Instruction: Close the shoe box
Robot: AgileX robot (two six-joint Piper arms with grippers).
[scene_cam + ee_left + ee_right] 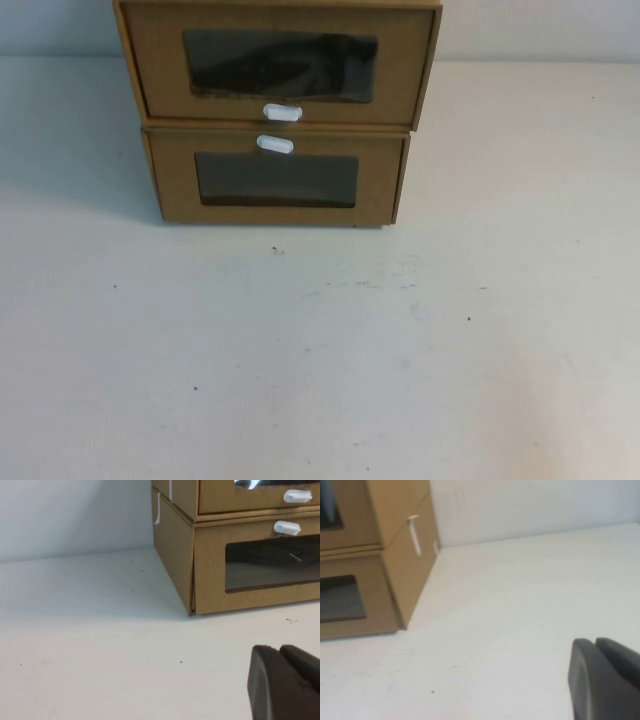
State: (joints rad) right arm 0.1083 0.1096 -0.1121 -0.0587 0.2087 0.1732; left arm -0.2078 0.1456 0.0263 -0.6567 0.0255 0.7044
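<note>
Two brown cardboard drawer boxes are stacked at the 12 o'clock edge of a white desk (320,350). The shoe box (278,62), with its white pull tab (282,112) below its window, sits on the lower box (276,180). The left end effector (285,685) and right end effector (605,680) hover low over the desk, near the stack; I cannot tell whether either is apart or together.

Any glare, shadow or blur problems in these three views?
High view: dim, shoe box window dark, shadow left of the stack. Left wrist view: sharp boxes, left gripper a dark blur. Right wrist view: soft throughout, right gripper blurred at the frame's edge.
</note>
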